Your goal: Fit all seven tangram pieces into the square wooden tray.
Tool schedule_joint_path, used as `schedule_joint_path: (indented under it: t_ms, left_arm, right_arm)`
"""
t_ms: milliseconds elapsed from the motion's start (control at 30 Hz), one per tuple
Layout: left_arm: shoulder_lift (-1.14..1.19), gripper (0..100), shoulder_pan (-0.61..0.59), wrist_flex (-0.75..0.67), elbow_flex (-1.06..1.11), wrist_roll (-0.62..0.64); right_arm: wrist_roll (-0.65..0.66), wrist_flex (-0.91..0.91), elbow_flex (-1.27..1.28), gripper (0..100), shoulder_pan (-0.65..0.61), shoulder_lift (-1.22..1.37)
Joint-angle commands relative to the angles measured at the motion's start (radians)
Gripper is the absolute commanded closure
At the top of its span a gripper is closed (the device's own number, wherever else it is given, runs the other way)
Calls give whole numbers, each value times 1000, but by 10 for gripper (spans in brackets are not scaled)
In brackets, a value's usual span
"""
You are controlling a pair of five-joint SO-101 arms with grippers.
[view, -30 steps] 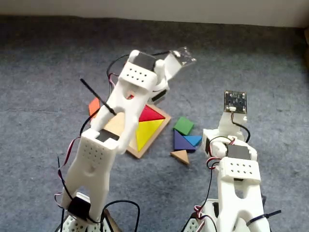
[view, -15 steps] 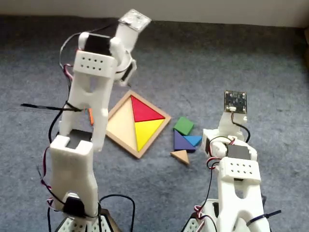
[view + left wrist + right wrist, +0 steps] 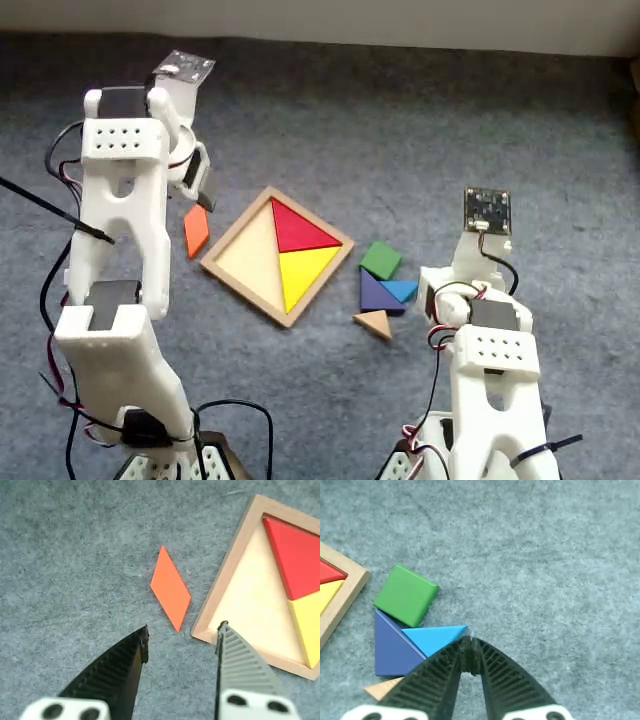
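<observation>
Tray [image 3: 245, 294] holds red triangle [image 3: 300, 232] and yellow triangle [image 3: 303, 272], edge to edge.
We see orange parallelogram [image 3: 196, 231] flat just beside tray, left gripper [image 3: 183, 628] spread over it; right gripper [image 3: 470, 652] pinched together by light blue triangle [image 3: 434, 636].

The wooden tray [image 3: 224, 575] lies on grey carpet [image 3: 75, 540]. A red triangle [image 3: 295, 555] and a yellow triangle [image 3: 307, 630] sit inside it, edge to edge, beside bare wood. An orange parallelogram [image 3: 170, 589] lies flat just outside the tray's rim, not touching it. The left claw [image 3: 183, 628] is spread wide, its grey tip over the tray's corner, its black tip off the tray
</observation>
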Motion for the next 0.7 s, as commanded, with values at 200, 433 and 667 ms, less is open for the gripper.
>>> schedule_joint_path:
  t_ms: [200,433,667]
  left_arm:
    - [171,764,-4,-87,-8,14]
    - [182,764,59,-63,-67,92]
    - [171,769,25,-9,-70,100]
  right_arm:
    - [11,-16,-2,978,10,-27]
    - [9,-16,-2,978,10,-27]
    - [8,-12,-2,973,1,-22]
